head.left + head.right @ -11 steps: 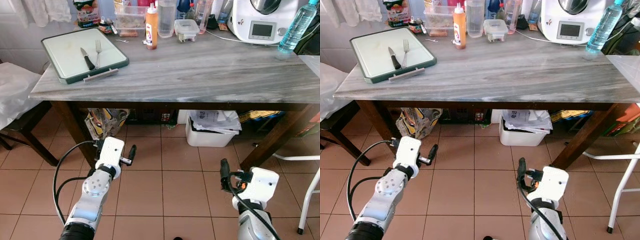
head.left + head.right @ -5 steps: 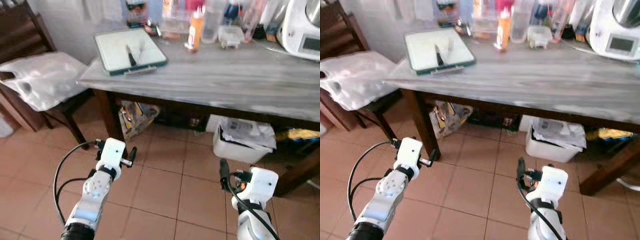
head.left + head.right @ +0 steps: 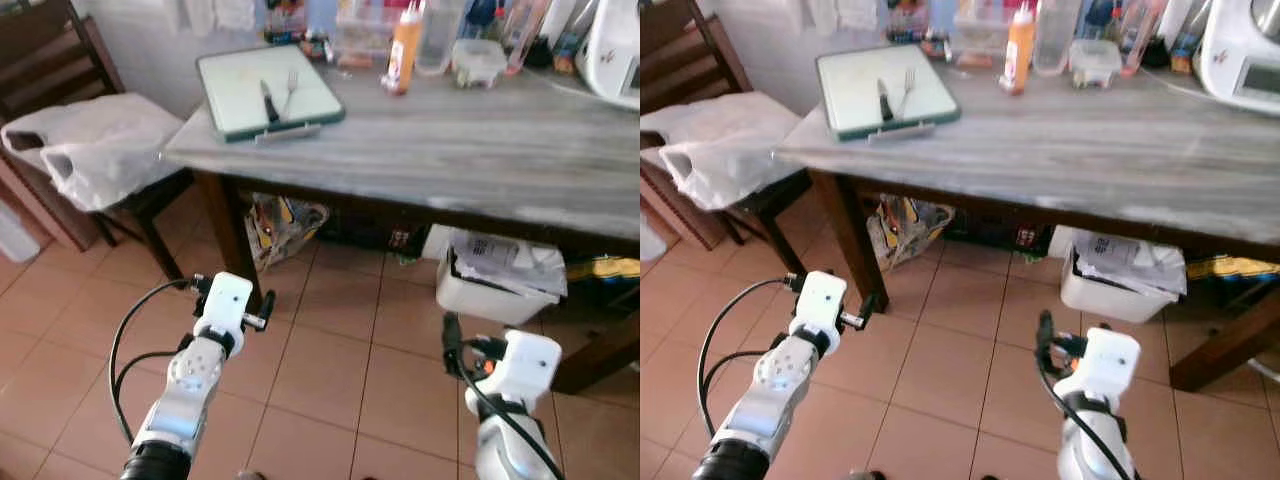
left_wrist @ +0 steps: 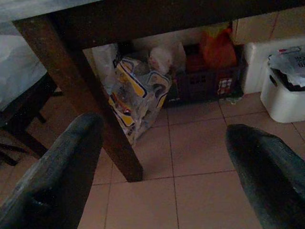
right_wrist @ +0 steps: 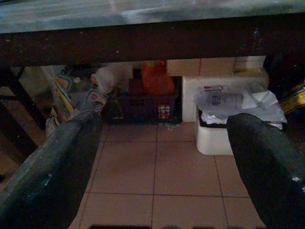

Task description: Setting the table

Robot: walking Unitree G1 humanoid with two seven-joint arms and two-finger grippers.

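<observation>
- Two grippers are held in front of the table, at about the height of its top, both empty: the left gripper (image 3: 262,306) and the right gripper (image 3: 450,335) each have their fingers spread wide, as the wrist views show.
- Beyond them, under the table (image 3: 480,150), sit a patterned bag (image 4: 138,98) by the near leg and a white bin (image 3: 495,285) stuffed with papers; the print on them is too small to read.
- Up on the tabletop, ahead and to the left, lies a green-rimmed tray (image 3: 268,92) holding a knife (image 3: 267,101) and a fork (image 3: 291,92), side by side, long axes running away from the robot.
- I'd judge the left arm nearer to them; both grippers are at about the height of the table top.
- Farthest back stand an orange bottle (image 3: 404,50) and a lidded box (image 3: 478,62); their labels are unreadable.
</observation>
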